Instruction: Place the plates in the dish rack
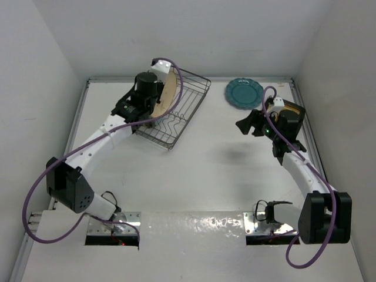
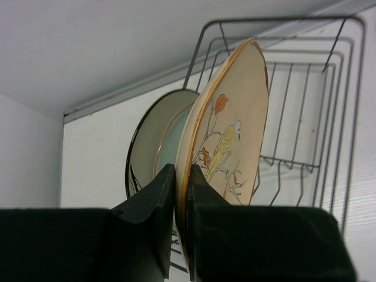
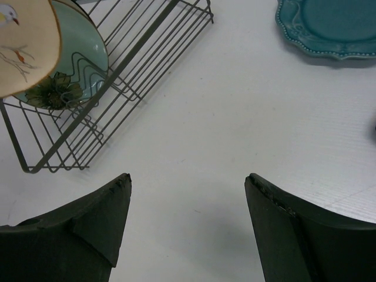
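1. The dish rack [image 1: 176,114] is a dark wire basket with wavy divider wires on its floor; it sits askew on the white surface [image 1: 223,170], at the far left.
2. The left fingers [image 2: 164,188] are clamped narrowly on the rim of the cream floral plate [image 2: 226,135]; the plate stands on edge inside the rack, slightly tilted; it has a gold rim and a painted yellow bird on a twig with orange blossoms.
3. Just behind it in the rack stand the pale aqua plate [image 2: 173,147], with a dark green flower near its lower edge, and then the grey dark-rimmed plate [image 2: 155,135]; both are upright.
4. The scalloped teal plate [image 1: 244,93] lies flat on the surface, to the right of the rack and apart from it.
5. The square amber plate [image 1: 292,109] lies further right, partly hidden under the right arm.
6. The right fingers [image 3: 111,200] are spread wide and hold nothing; they hover over bare surface to the right of the rack.
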You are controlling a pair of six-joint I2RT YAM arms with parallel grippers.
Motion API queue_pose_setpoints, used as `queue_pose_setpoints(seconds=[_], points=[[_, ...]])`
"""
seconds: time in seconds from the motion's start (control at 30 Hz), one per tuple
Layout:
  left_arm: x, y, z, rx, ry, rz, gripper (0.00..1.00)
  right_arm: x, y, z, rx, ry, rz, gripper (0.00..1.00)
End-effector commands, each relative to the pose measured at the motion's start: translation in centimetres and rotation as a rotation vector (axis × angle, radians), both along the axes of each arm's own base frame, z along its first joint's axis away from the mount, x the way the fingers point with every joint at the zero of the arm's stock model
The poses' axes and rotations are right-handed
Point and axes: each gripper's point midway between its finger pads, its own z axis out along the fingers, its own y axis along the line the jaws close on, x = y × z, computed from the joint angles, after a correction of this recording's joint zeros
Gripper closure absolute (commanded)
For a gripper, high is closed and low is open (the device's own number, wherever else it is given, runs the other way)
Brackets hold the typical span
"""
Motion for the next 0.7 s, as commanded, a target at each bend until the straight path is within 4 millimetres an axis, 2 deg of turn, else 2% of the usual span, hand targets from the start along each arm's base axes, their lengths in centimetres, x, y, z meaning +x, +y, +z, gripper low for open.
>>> queue_pose_setpoints(seconds=[0.0,0.1,0.47,0.67], points=[[1.6,1.5,4.8,-0.01,-0.218,0.081,1.0,0.1,0.0,1.5,-0.01,-0.052,0.006,0.23],[2.1,2.3,5.2,-0.011,-0.247,0.11,1.0,-0.1,0.2,1.2,-0.01,-0.045,0.018,0.23],[2.4,3.2,5.4,0.033,-0.268,0.124,1.0,-0.6,0.2,0.1,-0.024,-0.023,0.025,0.23],[2.7,3.4,3.4,0.035,-0.238,0.125,1.0,-0.7,0.1,0.0,-0.033,-0.018,0.027,0.23]])
